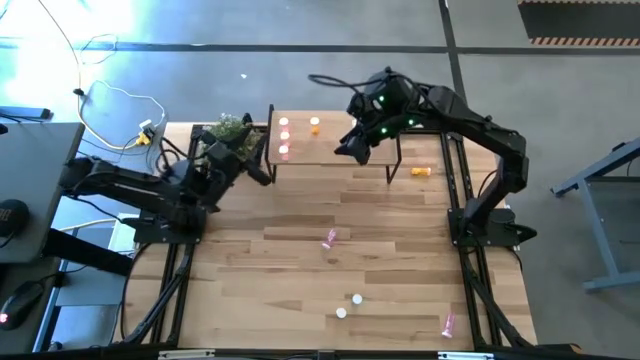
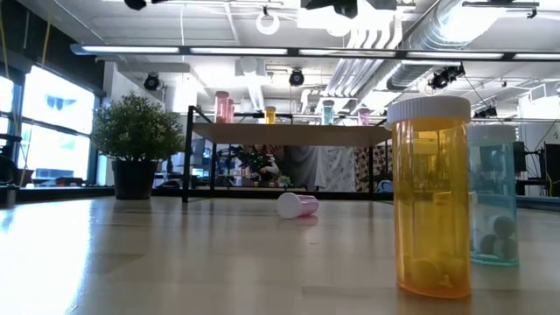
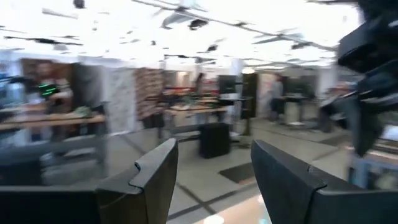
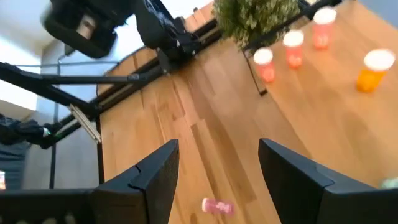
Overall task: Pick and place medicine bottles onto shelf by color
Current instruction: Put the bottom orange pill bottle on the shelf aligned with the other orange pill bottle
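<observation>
shelf partly stocked, both grippers empty

i take the shelf (image 1: 335, 140) as my landmark. on its top i count three pink bottles (image 1: 284, 136) lined up at the end nearest the potted plant (image 1: 228, 128), and one orange bottle (image 1: 315, 125) just beside them. the low view hints at more bottles further along the top, but i cannot count them.

still to place, by my reading: an orange bottle (image 1: 421, 172) lying on the table just off the shelf's far end from the plant, a pink one (image 1: 329, 238) lying in front of the shelf, two pale-capped ones (image 1: 349, 305) well in front of it, and another pink one (image 1: 447, 324) farther out again. i'd judge the sorting over halfway done.

the right gripper (image 1: 356, 148) hangs over the shelf top, fingers (image 4: 155, 177) spread, nothing between them. the left gripper (image 1: 262, 170) sits at the shelf's plant end, its fingers (image 3: 155, 180) also spread and holding nothing.
</observation>
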`<state>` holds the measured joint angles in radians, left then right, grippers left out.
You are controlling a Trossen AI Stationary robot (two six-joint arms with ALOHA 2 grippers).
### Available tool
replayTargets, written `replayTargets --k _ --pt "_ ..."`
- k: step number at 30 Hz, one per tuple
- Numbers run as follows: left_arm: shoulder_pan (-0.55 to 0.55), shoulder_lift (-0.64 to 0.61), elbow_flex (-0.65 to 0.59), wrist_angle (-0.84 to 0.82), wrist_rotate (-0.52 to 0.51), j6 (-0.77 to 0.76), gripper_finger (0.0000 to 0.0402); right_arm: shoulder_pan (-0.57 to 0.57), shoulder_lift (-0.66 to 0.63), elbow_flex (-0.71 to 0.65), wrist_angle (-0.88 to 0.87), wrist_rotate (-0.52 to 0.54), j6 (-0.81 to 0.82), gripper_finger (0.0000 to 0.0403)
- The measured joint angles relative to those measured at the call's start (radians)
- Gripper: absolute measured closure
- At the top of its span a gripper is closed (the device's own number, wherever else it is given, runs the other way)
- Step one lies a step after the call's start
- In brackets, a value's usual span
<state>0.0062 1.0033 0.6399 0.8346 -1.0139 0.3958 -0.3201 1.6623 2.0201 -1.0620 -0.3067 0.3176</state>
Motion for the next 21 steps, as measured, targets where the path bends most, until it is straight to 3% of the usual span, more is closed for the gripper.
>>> replayTargets --k 4,11,21 --pt "-0.026 -0.102 0.0 -0.208 0.119 -0.06 0.0206 0.057 0.002 0.0 -0.041 0.054 0.045 0.0192" --pt "-0.019 -0.256 -0.001 -0.593 0.455 -0.346 0.0206 0.169 0.003 0.0 -0.128 0.109 0.158 0.0192" --pt "-0.018 -0.311 -0.001 -0.764 0.719 -0.548 0.0206 0.406 0.003 0.0 -0.216 0.301 0.391 0.0192"
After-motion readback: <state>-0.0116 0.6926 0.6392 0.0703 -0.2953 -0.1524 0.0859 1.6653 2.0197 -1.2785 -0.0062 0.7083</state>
